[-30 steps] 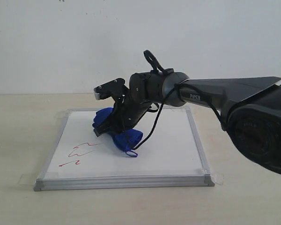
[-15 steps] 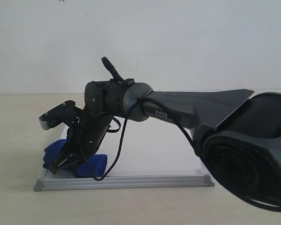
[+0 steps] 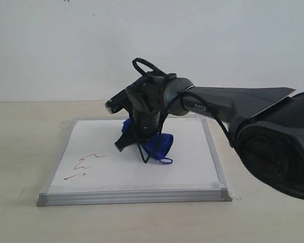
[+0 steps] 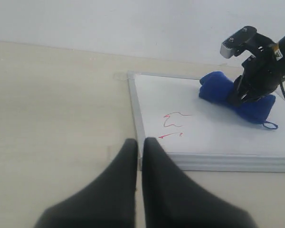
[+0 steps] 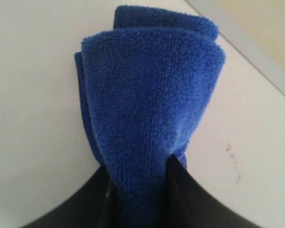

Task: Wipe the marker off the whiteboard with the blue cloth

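Note:
The whiteboard [image 3: 187, 167] lies flat on the table. Thin red marker [image 3: 86, 164] strokes sit near its front-left corner, also visible in the left wrist view [image 4: 173, 124]. My right gripper [image 3: 134, 144] is shut on the bunched blue cloth [image 3: 159, 144] and presses it on the middle of the board, to the right of the strokes. The right wrist view has the cloth [image 5: 152, 95] pinched between the fingers [image 5: 140, 171] over white board [image 5: 33, 95]. My left gripper [image 4: 140, 141] is shut and empty, well above the table at the board's corner [image 4: 141, 161].
The board's silver frame [image 3: 131, 196] rises slightly above the beige table [image 3: 20, 142], with clear tape tabs at its corners. A white wall stands behind. A black cable [image 3: 142, 152] hangs from the right wrist beside the cloth.
The right gripper swept the cloth to the board's front-left corner over the red strokes, then came back to mid-board. The strokes look shorter and thinner than before.

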